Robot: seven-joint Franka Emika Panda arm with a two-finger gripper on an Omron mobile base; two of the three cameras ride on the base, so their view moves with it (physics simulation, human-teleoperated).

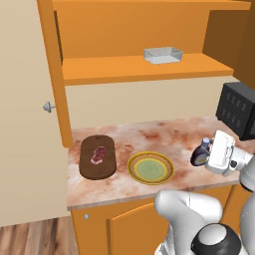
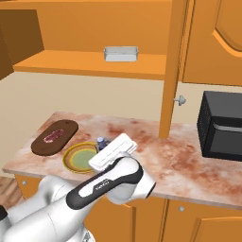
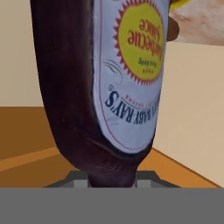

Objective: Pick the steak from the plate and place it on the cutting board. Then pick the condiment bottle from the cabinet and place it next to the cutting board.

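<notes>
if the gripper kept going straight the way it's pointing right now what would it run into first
The gripper already holds the condiment bottle, so nothing lies between them. Carried straight on, bottle first, it would probably meet the plate, the nearest thing that way. Depth and height above the counter are unclear, so it might pass over the rim.

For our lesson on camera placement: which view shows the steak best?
The left base view: the steak lies unobstructed on the cutting board. In the right base view it appears smaller and farther away. The hand view shows the condiment bottle up close instead.

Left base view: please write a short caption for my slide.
Steak on the cutting board, plate bare, end effector holding the condiment bottle over the counter.
</notes>
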